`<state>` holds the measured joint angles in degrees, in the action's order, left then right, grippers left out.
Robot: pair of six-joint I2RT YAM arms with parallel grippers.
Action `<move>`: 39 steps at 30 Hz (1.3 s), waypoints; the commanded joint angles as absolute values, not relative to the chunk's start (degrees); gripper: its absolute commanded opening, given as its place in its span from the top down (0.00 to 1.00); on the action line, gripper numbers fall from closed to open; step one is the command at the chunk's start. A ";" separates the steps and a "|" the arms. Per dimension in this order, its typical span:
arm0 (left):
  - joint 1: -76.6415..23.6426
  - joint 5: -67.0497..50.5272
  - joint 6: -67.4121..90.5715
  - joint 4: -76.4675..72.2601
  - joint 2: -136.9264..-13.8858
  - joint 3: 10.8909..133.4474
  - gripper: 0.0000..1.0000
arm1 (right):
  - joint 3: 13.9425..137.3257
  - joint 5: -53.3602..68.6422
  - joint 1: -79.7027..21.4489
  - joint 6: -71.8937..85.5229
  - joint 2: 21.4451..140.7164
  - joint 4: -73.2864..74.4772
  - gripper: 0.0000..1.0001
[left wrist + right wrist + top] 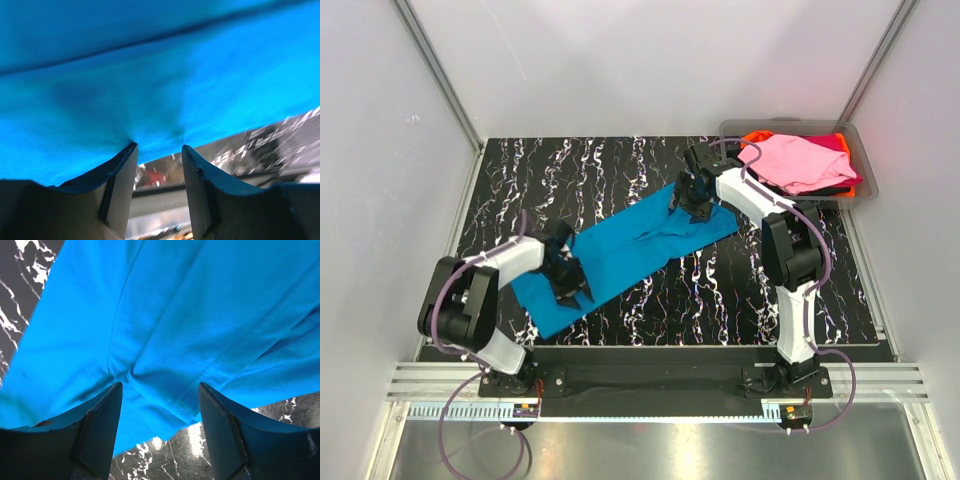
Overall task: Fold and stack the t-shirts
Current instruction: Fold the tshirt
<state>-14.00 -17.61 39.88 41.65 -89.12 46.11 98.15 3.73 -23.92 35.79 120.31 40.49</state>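
Note:
A bright turquoise-blue t-shirt (pixel 640 240) lies folded into a long strip, running diagonally across the black marbled table from near left to far right. My left gripper (pixel 570 285) is at the strip's near-left end. In the left wrist view the left gripper (pixel 157 146) is open, its tips at the edge of the cloth (pixel 150 75), with cloth and the table's edge showing in the gap. My right gripper (pixel 695 205) is at the far-right end. There it (pixel 160 385) stands open, its tips above wrinkled cloth (pixel 190 315). A light pink t-shirt (pixel 795 160) tops other t-shirts in the bin.
The clear grey plastic bin (pixel 790 125) stands at the far right corner of the table (pixel 570 170). It holds orange (pixel 752 137), magenta (pixel 832 143) and black (pixel 830 188) cloth under the pink one. White walls and metal rails enclose the table.

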 commanded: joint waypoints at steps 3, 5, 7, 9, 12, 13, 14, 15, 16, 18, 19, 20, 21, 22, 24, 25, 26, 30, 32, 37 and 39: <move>-23.98 -17.75 51.75 39.39 -82.80 41.14 0.53 | 98.79 0.35 -25.40 35.07 120.67 39.03 0.30; -27.23 -17.84 54.22 38.85 -81.13 40.87 0.52 | 98.09 1.14 -25.58 35.77 121.29 38.85 0.30; -29.78 -18.54 55.19 38.85 -80.34 41.39 0.52 | 97.82 0.79 -25.75 35.77 122.07 38.41 0.30; -31.11 -18.89 55.63 38.85 -79.46 41.66 0.51 | 98.08 0.35 -25.84 35.42 122.78 38.06 0.30; -33.04 -19.33 54.67 38.76 -77.44 42.62 0.50 | 99.84 -3.58 -26.80 33.41 125.24 37.27 0.30; -33.74 -18.73 53.54 38.85 -76.30 43.50 0.50 | 100.54 -4.56 -27.07 32.62 126.98 37.27 0.30; -33.92 -18.11 53.09 39.11 -75.07 44.03 0.50 | 102.11 -5.27 -27.24 32.43 127.78 37.18 0.30; -33.93 -17.41 52.56 39.29 -71.84 44.64 0.49 | 102.91 -6.40 -27.68 32.17 128.75 36.92 0.30; -33.84 -15.66 51.25 39.46 -70.59 46.48 0.48 | 103.88 -6.68 -27.95 31.65 130.76 37.00 0.30; -33.84 -13.63 49.40 40.69 -68.21 49.12 0.42 | 107.83 -6.42 -28.39 30.16 133.14 37.00 0.30; -33.49 -12.40 47.39 41.13 -68.12 51.83 0.40 | 109.41 -6.16 -28.48 29.54 135.68 37.18 0.30; -33.31 -12.04 46.33 41.57 -68.29 53.16 0.39 | 112.56 -6.33 -28.65 28.92 136.83 37.18 0.30; -33.05 -11.61 45.19 41.75 -68.64 54.57 0.36 | 114.24 -6.94 -28.74 28.39 137.89 37.44 0.30; -32.35 -11.17 42.57 41.75 -69.95 57.02 0.34 | 117.56 -6.94 -28.74 27.61 140.08 37.53 0.30; -31.47 -10.11 37.91 42.10 -71.97 59.31 0.27 | 122.05 -7.03 -28.74 26.46 142.72 38.05 0.30; -30.07 -8.54 36.31 42.27 -74.51 61.41 0.25 | 127.91 -6.86 -28.74 26.02 145.87 38.40 0.30; -29.19 -7.48 34.73 43.06 -76.36 62.57 0.22 | 131.45 -6.33 -28.74 25.32 147.73 38.67 0.30; -25.58 -0.89 27.09 44.64 -84.97 66.88 0.17 | 152.44 -3.18 -28.74 20.84 158.36 41.12 0.27; -23.47 2.63 24.36 44.56 -88.85 67.85 0.16 | 162.57 -2.03 -28.74 19.78 162.85 41.05 0.22; -22.32 3.61 23.81 44.91 -93.78 65.58 0.15 | 158.15 -0.62 -28.74 19.86 154.11 36.04 0.17; -22.32 2.90 25.39 44.12 -95.00 62.86 0.15 | 155.75 -1.23 -28.65 19.95 148.66 36.21 0.15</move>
<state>-21.98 1.02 26.52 44.03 -94.91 65.01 156.88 -1.91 -28.45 21.41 159.89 38.92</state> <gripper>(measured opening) 0.843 0.842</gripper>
